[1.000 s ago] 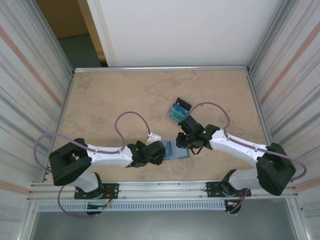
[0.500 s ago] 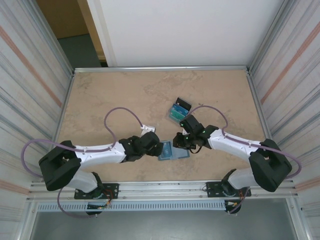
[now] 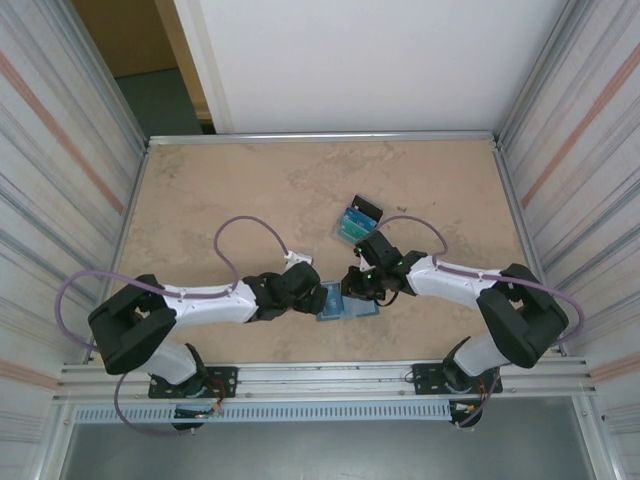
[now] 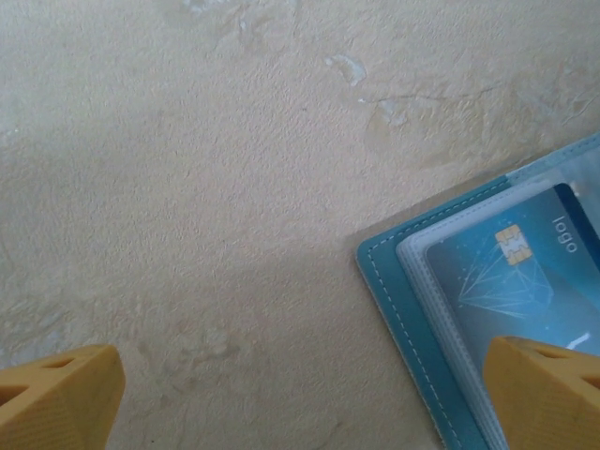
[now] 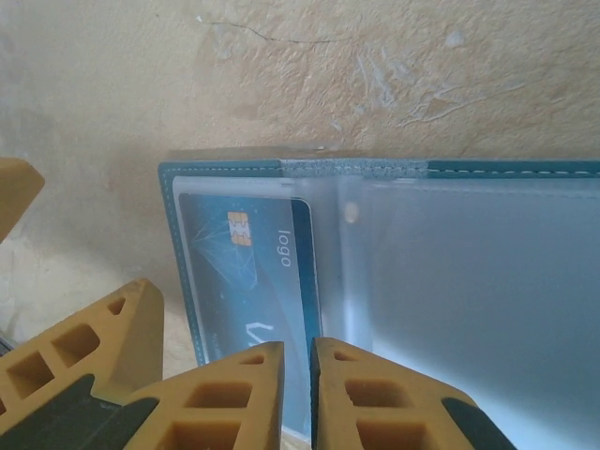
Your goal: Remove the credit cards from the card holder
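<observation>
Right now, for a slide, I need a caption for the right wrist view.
Right gripper, fingers together, poised over the open card holder with a teal card in its sleeve.

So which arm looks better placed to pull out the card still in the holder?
The right arm. Its jaws are almost shut at the edge of the card; the left arm has jaws spread wide, one fingertip over the card holder.

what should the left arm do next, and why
Probably lower the open left gripper to pin the card holder: a card sits in its pocket and the right gripper is closed at that card's edge, so pulling could drag the holder.
</observation>
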`<act>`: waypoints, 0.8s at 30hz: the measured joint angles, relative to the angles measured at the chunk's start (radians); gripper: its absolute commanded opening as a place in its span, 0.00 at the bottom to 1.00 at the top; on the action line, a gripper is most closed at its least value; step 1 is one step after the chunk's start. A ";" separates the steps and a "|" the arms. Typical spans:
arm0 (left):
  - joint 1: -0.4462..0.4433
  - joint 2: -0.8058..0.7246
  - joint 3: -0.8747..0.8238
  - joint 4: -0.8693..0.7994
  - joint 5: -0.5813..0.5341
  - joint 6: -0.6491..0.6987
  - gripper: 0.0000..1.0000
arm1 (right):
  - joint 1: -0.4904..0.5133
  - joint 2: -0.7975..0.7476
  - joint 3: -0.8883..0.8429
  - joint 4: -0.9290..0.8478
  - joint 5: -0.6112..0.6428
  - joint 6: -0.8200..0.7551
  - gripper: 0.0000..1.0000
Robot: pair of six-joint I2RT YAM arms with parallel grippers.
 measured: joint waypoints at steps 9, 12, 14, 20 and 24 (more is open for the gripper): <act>0.000 0.027 0.000 -0.018 0.004 0.012 0.99 | -0.002 0.043 -0.021 0.048 -0.027 0.007 0.13; 0.000 0.045 0.000 -0.022 0.006 0.019 0.99 | -0.002 0.052 -0.021 0.056 -0.030 0.007 0.13; 0.000 0.049 0.001 -0.024 0.007 0.020 0.99 | -0.006 0.055 -0.021 0.061 -0.037 0.008 0.13; 0.000 0.052 0.009 -0.037 0.006 0.024 0.99 | -0.019 0.061 -0.032 0.089 -0.058 0.024 0.13; 0.000 0.061 0.022 -0.051 0.006 0.028 0.99 | -0.031 0.063 -0.045 0.116 -0.084 0.030 0.13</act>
